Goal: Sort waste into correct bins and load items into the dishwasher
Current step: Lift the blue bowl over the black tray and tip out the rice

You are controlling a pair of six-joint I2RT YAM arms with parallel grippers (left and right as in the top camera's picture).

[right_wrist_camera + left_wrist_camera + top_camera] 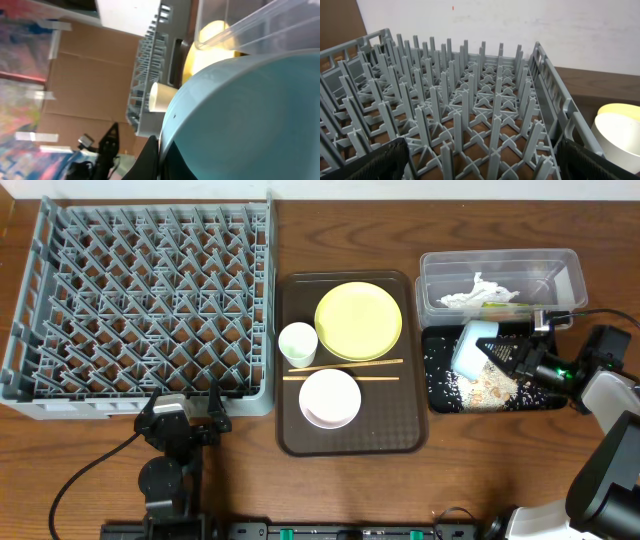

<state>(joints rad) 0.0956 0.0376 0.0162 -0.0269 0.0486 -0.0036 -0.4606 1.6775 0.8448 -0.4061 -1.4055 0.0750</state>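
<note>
- right pincer (503, 352) clamps the rim of the light-blue bowl (470, 348), tipped on edge over the black tray (437, 392); rice scraps (487, 388) lie just beneath it.
- left pincer (183, 405) stands wide, dish rack (140, 300) just ahead.

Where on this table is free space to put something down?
Bare table lies beyond the brown tray, between dish rack and clear tub, and again in front of the black tray. The rack holds no dishes. Crowded: the brown tray, with plate, cup, chopsticks and white bowl.
</note>
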